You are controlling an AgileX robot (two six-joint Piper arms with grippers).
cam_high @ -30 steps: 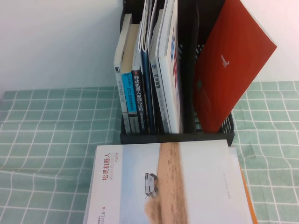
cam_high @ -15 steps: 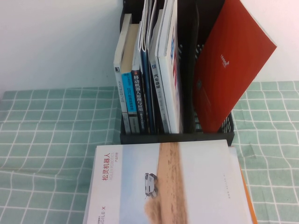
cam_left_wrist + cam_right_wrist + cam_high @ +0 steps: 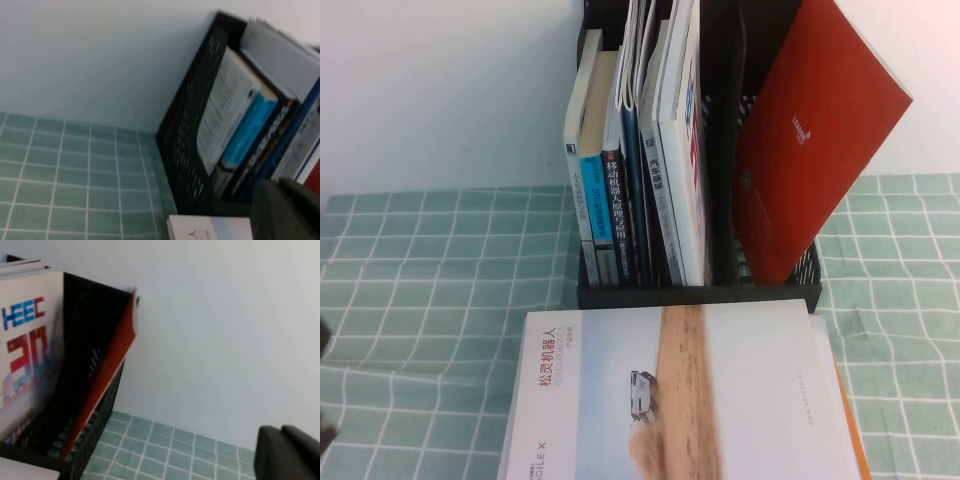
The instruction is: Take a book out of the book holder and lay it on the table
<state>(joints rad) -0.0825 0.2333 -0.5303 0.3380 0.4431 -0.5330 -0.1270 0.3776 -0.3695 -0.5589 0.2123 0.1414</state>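
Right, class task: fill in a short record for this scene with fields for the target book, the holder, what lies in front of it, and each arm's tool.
target book: red booklet leaning tilted in the rightmost slot, not yet taken out
holder: black book holder on the table, other books upright in its left slots
in front: white book with a sandy-brown stripe lying flat
left tool: left tool near the holder's left side, holding nothing visible
right tool: right tool beside the holder's right side, apart from the booklet

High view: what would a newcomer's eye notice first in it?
The red book leans steeply in the rightmost slot of the black book holder. A white book with a sandy stripe lies flat in front on the green gridded table. The left gripper and right gripper hover, holding nothing.
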